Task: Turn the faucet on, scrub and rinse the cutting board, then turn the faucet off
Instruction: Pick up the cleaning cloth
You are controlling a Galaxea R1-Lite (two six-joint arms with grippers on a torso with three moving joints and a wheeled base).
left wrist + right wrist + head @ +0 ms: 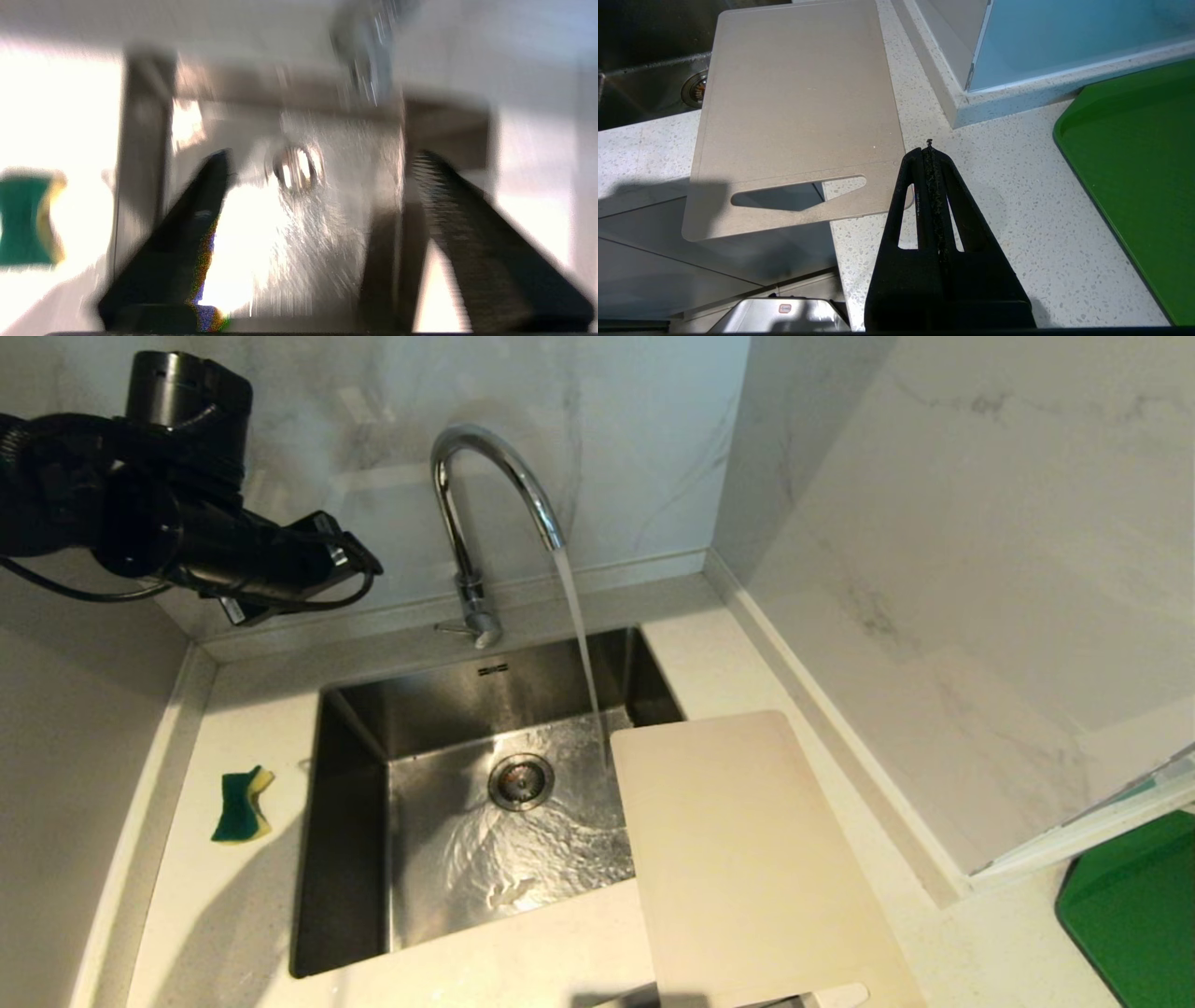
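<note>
The chrome faucet (pixel 485 495) stands behind the sink (pixel 355 821), and a stream of water runs from its spout into the basin. The cream-white cutting board (pixel 747 859) lies flat on the counter to the right, with its far left corner over the basin. My left arm (pixel 187 523) hangs high at the left of the faucet. The left gripper (pixel 322 155) is open above the basin, nothing between its fingers. My right gripper (pixel 929 147) is shut and empty over the counter, beside the near corner of the cutting board (pixel 798 107), by its handle slot (pixel 798 193).
A green-and-yellow sponge (pixel 241 805) lies on the counter left of the sink. A bright green board (pixel 1134 905) sits at the far right. Marble walls close in the back and right side. The drain (pixel 520 780) sits mid-basin.
</note>
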